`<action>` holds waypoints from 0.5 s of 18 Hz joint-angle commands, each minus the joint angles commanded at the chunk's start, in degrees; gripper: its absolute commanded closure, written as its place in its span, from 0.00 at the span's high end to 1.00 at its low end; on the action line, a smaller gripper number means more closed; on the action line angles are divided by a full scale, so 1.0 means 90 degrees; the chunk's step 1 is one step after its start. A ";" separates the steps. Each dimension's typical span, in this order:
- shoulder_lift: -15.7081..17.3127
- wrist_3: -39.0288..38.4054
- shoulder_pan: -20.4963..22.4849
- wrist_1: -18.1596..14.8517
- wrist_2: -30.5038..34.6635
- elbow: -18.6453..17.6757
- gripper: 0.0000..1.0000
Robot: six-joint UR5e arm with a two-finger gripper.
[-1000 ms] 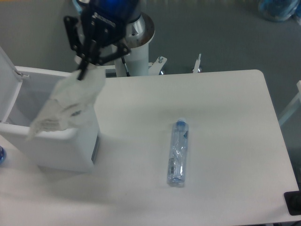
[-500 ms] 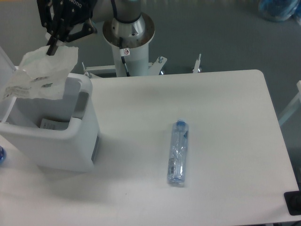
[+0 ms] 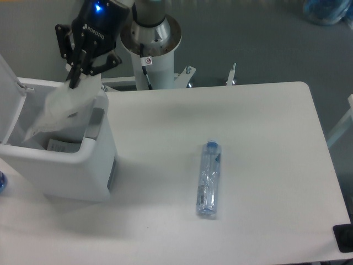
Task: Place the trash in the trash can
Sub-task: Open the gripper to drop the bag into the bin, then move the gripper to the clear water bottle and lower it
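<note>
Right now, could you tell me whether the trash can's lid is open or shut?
Open. The trash can has its lid swung up at the left, baring the inside, and the wrapper hangs into the opening.

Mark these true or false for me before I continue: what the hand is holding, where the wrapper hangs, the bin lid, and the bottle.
1. The hand grips the wrapper. True.
2. The wrapper hangs over the open trash can. True.
3. The trash can lid is closed. False: it is swung open at the left.
4. The water bottle stands upright. False: it lies on its side on the table.
5. The bottle is already in the trash can. False: it is on the table, apart from it.
</note>
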 joint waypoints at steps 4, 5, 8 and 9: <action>-0.0107 0.0039 0.0010 0.0049 0.0214 0.0146 1.00; -0.0146 0.0049 0.0039 0.0117 0.0292 0.0224 1.00; -0.0350 0.0545 0.0925 0.0195 0.0557 0.0322 1.00; -0.0622 0.0702 0.1237 0.0215 0.0557 0.0477 1.00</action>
